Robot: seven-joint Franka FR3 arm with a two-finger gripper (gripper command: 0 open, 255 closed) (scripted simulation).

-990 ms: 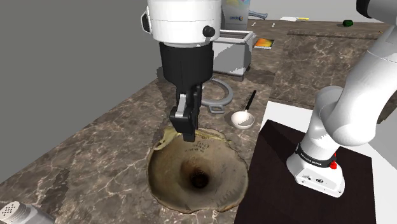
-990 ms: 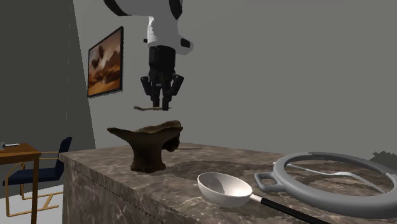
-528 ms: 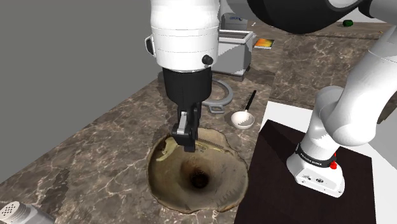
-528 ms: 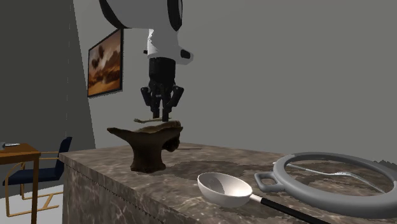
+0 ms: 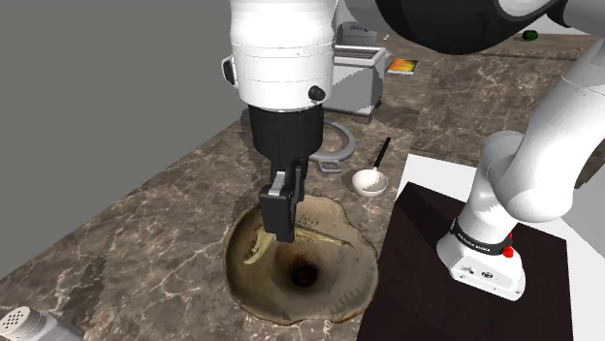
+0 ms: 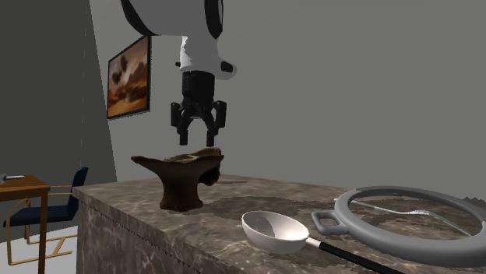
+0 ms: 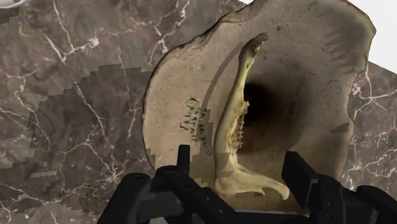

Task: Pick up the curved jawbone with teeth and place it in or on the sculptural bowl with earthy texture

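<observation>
The pale, curved, toothed jawbone [image 7: 236, 121] lies inside the brown earthy bowl [image 7: 167, 95], just below the black gripper [image 6: 198, 137], spread wide and empty.

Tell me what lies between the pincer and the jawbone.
Nothing: the second exterior view shows the open pincer above the bowl with only air beneath, and the wrist view shows the jawbone lying in the bowl.
</observation>
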